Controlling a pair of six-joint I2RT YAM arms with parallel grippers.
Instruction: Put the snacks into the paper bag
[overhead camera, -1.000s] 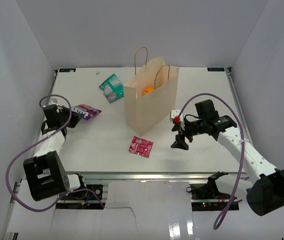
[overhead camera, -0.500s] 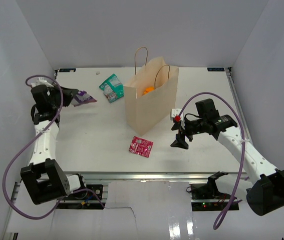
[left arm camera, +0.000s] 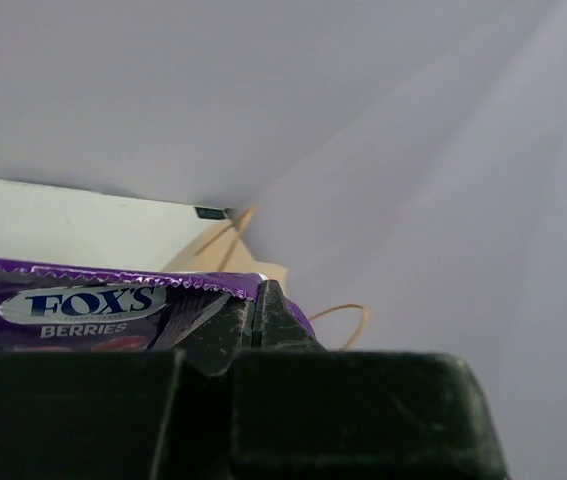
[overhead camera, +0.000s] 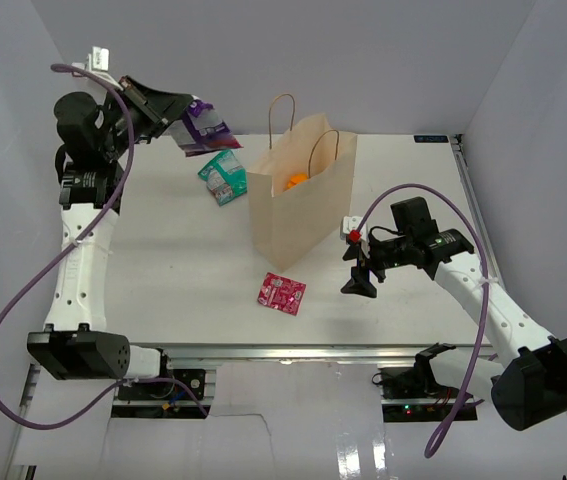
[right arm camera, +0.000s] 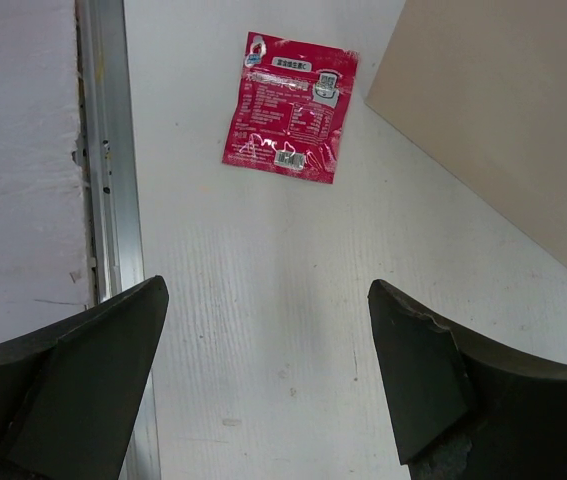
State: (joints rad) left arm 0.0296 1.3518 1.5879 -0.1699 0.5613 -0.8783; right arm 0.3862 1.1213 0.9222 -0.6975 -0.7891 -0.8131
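Purple packet: I read "FOX'S BERRIES" only in the left wrist view. Overhead alone shows it held high, left of the paper bag. Left gripper is clamped on it. Right gripper, right of the bag, is spread wide and holds nothing. Pink-red packet lies flat in front of the bag.

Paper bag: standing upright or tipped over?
Upright: the paper bag stands on its base, mouth open upward, with the orange pouch visible inside.
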